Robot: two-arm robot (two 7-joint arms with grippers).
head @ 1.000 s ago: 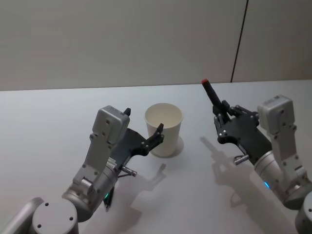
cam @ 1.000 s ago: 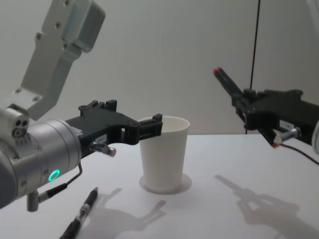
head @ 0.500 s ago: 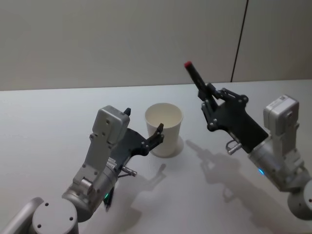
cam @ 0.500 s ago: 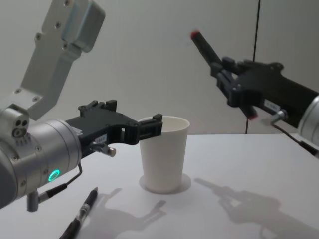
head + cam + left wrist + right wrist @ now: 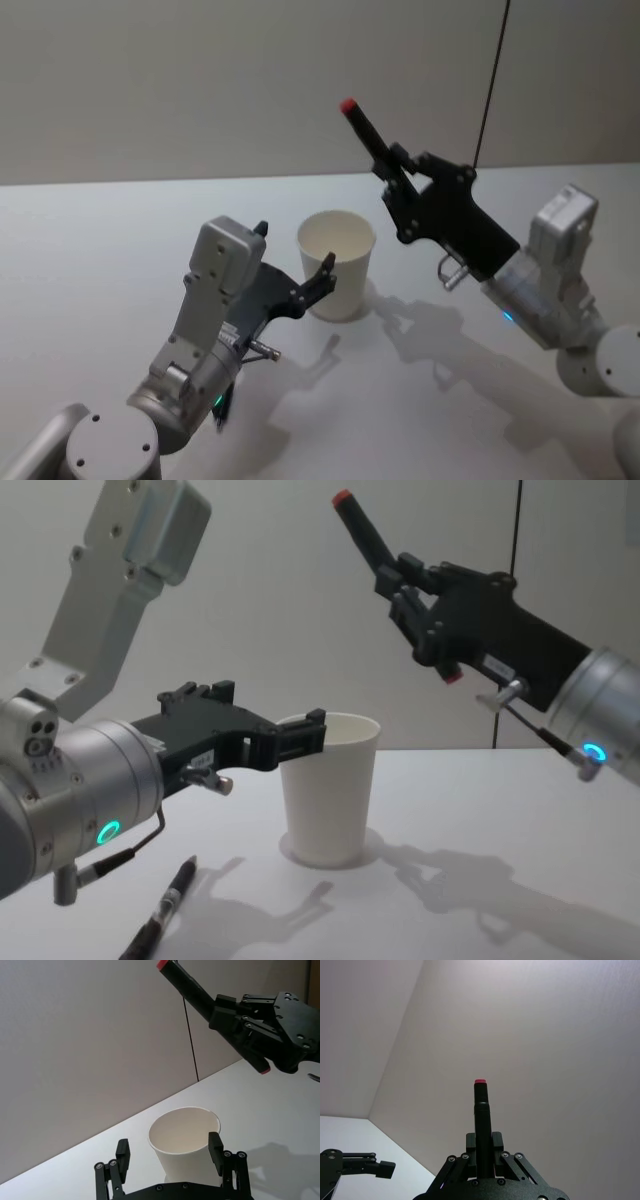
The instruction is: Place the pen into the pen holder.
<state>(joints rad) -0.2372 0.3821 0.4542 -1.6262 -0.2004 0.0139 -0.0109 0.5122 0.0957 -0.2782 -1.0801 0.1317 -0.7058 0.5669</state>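
The pen holder, a white paper cup (image 5: 337,272), stands upright mid-table, also seen in the chest view (image 5: 330,795). My left gripper (image 5: 295,250) is open just left of it, one fingertip (image 5: 316,720) at the rim; in the left wrist view its fingers flank the cup (image 5: 182,1132). Above and to the right of the cup, my right gripper (image 5: 396,172) is shut on the pen (image 5: 364,128), a black one with a red end pointing up and tilted left. The pen (image 5: 358,528) and its gripper (image 5: 408,575) hang well above the rim.
A second black pen (image 5: 165,910) lies on the white table (image 5: 80,260) near my left arm, close to the front edge. A plain wall rises behind the table. Open tabletop lies right of the cup under the right arm.
My right gripper has carried the pen up and to the left, from beside the cup's right to a spot higher and nearer the cup. The left arm and cup have not moved.
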